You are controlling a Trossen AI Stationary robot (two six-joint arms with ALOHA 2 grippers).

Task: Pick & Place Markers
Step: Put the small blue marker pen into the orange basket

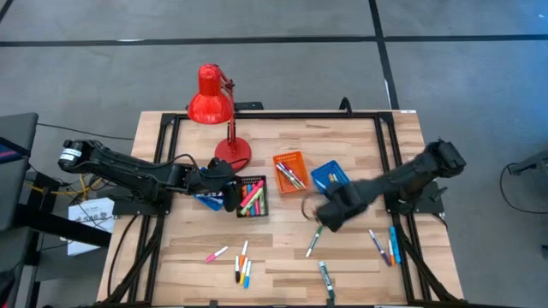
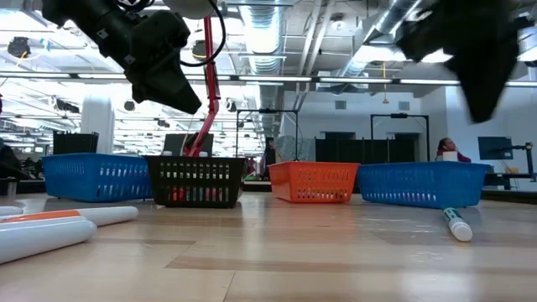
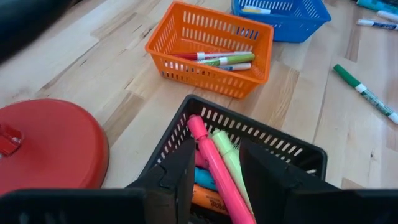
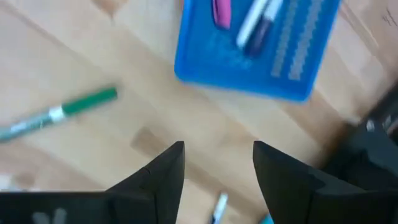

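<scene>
Left gripper [image 3: 214, 177]: over the black tray [image 3: 311, 152], jaws parted and empty above the pink marker [image 3: 214, 168] lying inside, as if for a drop-off.
Right gripper [image 4: 217, 168]: jaws wide, empty, above bare bench [image 1: 282, 257] beside the blue tray [image 4: 261, 56], likely seeking a pick.
Loose markers [image 1: 244, 267]: scattered on the bench front; green marker [image 4: 59, 112] nearest.
Orange tray [image 3: 211, 50]: holds several.

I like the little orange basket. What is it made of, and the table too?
The orange basket looks like moulded plastic: smooth, bright, with thin slotted walls. The table looks like wood, pale planks with visible grain and joints, with a smooth finish.
</scene>
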